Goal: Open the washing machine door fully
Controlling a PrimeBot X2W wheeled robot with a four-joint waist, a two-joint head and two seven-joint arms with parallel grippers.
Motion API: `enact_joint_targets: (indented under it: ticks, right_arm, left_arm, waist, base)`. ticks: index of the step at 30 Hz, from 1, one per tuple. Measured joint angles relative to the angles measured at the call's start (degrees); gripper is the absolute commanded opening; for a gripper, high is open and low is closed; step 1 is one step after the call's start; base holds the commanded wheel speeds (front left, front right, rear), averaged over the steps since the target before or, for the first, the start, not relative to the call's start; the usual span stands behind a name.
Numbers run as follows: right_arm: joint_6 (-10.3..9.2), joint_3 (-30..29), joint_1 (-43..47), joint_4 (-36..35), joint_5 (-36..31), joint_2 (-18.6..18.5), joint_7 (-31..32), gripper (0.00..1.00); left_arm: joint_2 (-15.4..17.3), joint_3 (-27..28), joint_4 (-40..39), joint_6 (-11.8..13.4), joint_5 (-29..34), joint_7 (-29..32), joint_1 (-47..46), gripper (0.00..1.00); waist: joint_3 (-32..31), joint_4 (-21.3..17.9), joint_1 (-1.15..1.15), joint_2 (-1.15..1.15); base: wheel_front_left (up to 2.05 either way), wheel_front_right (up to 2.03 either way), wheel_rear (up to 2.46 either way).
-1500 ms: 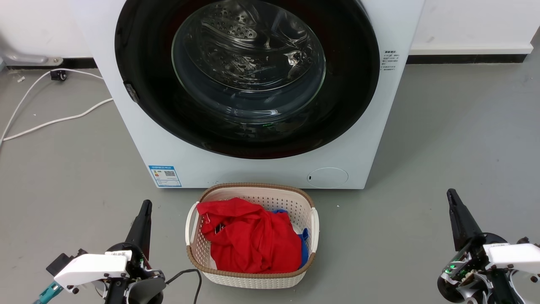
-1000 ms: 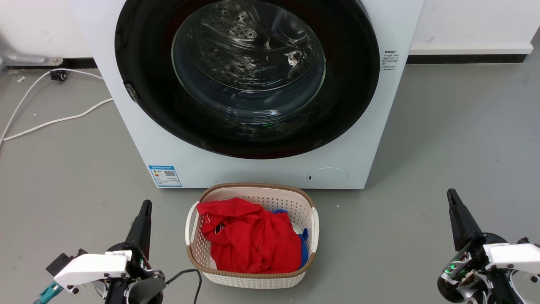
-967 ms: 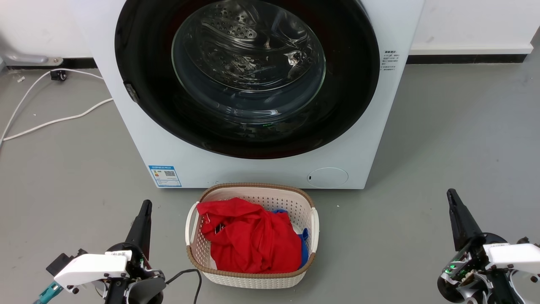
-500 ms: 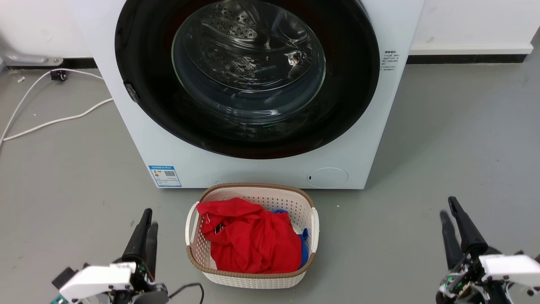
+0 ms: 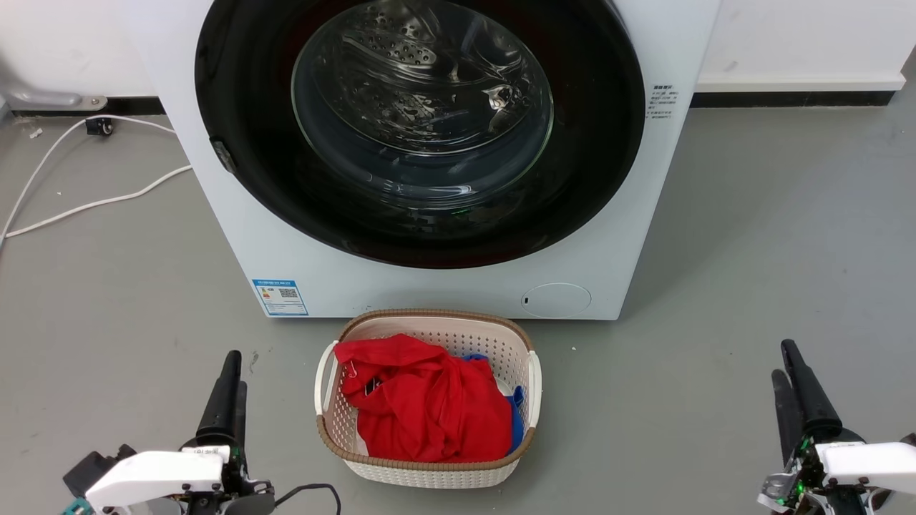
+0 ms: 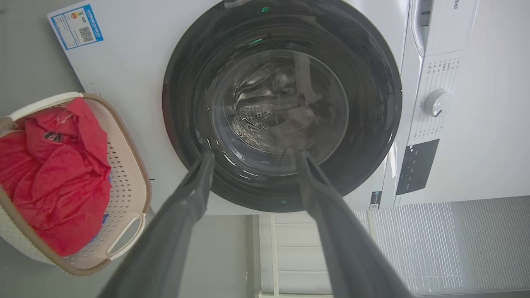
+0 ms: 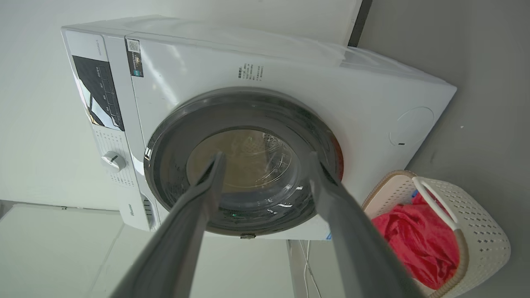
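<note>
The washing machine door [image 5: 594, 172] is a wide glossy black disc with a clear glass bowl at its centre. It lies flush against the white machine front, with a small latch [image 5: 222, 154] at its left edge. The door also faces me in the left wrist view [image 6: 372, 78] and the right wrist view [image 7: 165, 149]. My left gripper [image 5: 236, 370] hovers high over the floor at the lower left, well short of the machine, and the left wrist view shows this gripper [image 6: 254, 154] open and empty. My right gripper [image 5: 782, 359] hovers at the lower right; in its wrist view the gripper [image 7: 266, 155] is likewise open and empty.
A cream laundry basket [image 5: 429, 472] with red and blue clothes stands on the grey floor right before the machine, between my grippers. A white cable [image 5: 93, 204] runs over the floor at the left. The control panel and knob [image 6: 438, 102] sit above the door.
Both grippers have sunk lower in the head view, the left drifting left and the right drifting right. Each now shows two parted fingers where one dark spike showed before. The door has not moved.
</note>
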Motion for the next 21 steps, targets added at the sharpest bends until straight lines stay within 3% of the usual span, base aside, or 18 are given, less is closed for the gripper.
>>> enact_joint_targets:
  ticks: [15, 17, 21]
  right_arm:
    - [0.00, 0.71, 1.70, -8.35, -20.97, 0.01, -3.60, 1.00]
    - [0.00, 1.56, 2.39, -10.10, -27.11, 0.01, -4.37, 1.00]
    - [0.00, 2.56, 3.04, -11.49, -33.20, 0.00, -5.30, 1.00]
  left_arm:
    - [0.02, -2.78, -6.94, 6.04, 21.81, -3.57, 1.32, 1.00]
    - [0.07, -3.74, -7.82, 7.25, 27.15, -4.52, 1.64, 1.00]
    - [0.26, -5.00, -8.58, 8.50, 31.78, -5.21, 2.18, 1.00]
  waist:
    - [0.16, 0.03, 0.00, 0.00]
    - [0.12, 0.04, 0.00, 0.00]
    - [0.02, 0.05, 0.00, 0.00]
  base:
    - [0.00, 0.00, 0.00]
    - [0.00, 0.00, 0.00]
    - [0.00, 0.00, 0.00]
